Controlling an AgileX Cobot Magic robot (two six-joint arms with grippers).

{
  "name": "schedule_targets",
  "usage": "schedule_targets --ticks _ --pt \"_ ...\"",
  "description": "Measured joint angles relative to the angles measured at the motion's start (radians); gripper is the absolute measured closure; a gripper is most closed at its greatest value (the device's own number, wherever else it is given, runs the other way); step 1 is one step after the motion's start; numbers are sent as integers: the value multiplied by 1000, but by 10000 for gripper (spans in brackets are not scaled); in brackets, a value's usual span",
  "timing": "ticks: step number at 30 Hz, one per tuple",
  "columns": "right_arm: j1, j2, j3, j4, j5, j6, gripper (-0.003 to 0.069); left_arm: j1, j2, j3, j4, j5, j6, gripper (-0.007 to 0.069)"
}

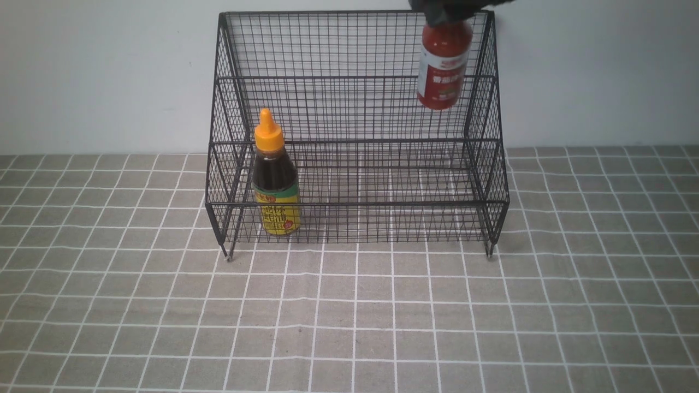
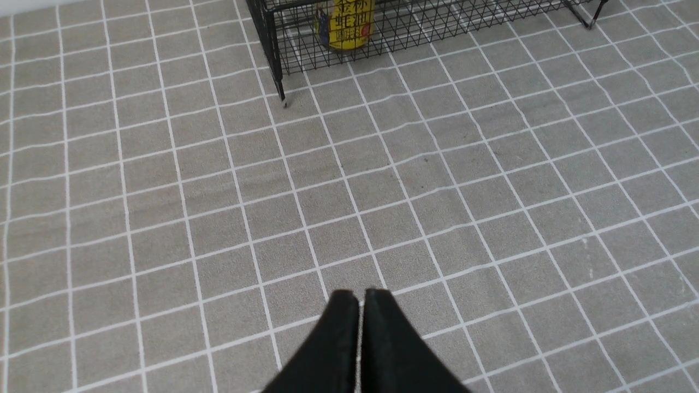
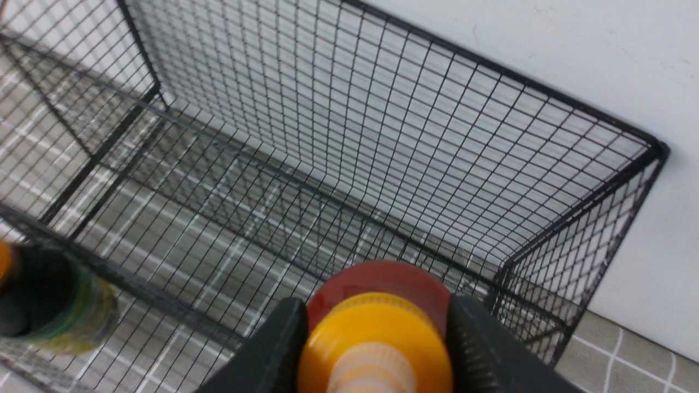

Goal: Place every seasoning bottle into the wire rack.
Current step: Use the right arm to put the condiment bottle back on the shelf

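Item one: red bottle [image 1: 443, 65], which we hold upright over the right end of the wire rack [image 1: 355, 109], its orange cap clamped between the jaws of our right gripper [image 3: 377, 341]. Item two: dark bottle [image 1: 276, 185], standing in the lower front tier, left end. Our left gripper [image 2: 359, 327]: jaws pressed together, empty.

Left gripper [image 2: 360, 297], black, jaws pressed together and empty, above grey cloth [image 2: 464, 180] with white grid lines; well beyond it, the front edge of the rack [image 2: 271, 49] on 2 visible feet [image 2: 283, 100], with a yellow-labelled bottle [image 2: 346, 24] standing inside near its corner.
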Motion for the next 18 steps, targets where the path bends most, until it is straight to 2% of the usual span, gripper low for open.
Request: schedule_targets --ticks 7,18 --pt "-48 100 -1 40 -25 3 361 0 0 0 0 29 -10 631" --pt "-50 228 -1 107 -26 3 361 0 0 0 0 42 -10 631"
